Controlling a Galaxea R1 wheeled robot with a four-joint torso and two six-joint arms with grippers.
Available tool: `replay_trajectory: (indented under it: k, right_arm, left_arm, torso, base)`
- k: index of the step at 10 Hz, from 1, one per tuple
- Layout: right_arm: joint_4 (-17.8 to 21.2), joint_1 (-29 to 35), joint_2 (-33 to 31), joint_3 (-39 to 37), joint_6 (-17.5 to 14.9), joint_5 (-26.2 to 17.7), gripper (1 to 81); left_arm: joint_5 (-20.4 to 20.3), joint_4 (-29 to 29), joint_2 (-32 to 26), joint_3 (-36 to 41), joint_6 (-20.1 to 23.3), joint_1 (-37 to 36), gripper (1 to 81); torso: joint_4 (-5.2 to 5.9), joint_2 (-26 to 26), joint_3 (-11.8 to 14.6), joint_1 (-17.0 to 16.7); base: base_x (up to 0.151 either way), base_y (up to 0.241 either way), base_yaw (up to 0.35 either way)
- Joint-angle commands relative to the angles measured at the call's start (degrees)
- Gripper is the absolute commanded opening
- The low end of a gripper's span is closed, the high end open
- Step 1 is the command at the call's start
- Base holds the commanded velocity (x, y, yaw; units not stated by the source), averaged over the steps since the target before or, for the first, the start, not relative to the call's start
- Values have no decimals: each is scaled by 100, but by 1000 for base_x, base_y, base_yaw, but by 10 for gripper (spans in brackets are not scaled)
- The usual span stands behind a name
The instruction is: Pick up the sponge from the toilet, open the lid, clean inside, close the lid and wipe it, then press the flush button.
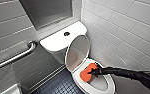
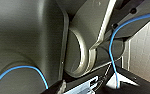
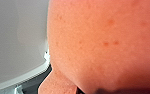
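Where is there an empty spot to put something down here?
The flat tank top is bare around the flush button. The dark floor between the toilet and the grab bar is free too. The bowl is crowded: the right gripper holds the sponge there.

Toilet (image 1: 96, 86) sits in the corner for me, flush button (image 1: 66, 33) on top at the back. Lid (image 1: 77, 53) stands up behind the bowl. Sponge (image 1: 87, 73) is in the bowl, gripped by my right tool (image 1: 94, 72). Grab bar (image 1: 16, 57) is off left.

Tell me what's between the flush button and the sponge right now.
The lid, standing open, lies between the flush button and the sponge, as the head view shows.
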Motion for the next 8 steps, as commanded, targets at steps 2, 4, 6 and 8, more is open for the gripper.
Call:
replay_trajectory:
  k: [2,4,6,8]
  right_arm:
    - [32,759,127,-21,7,-300,10]
    - [32,777,197,-91,7,-300,10]
    - [41,803,215,-118,15,-300,10]
    - [217,865,338,-100,225,-256,10]
  left_arm:
    - [160,60,-60,89,6,235,811]
    - [160,60,-51,89,6,235,811]
    - [160,69,-42,89,6,235,811]
    - [160,86,-24,81,6,226,811]
  torso:
    - [237,0,0,0]
    - [399,-2,-139,0]
    - [347,0,-78,0]
    - [354,0,-85,0]
  base:
    - [0,0,0]
    - [0,0,0]
    - [0,0,0]
    - [0,0,0]
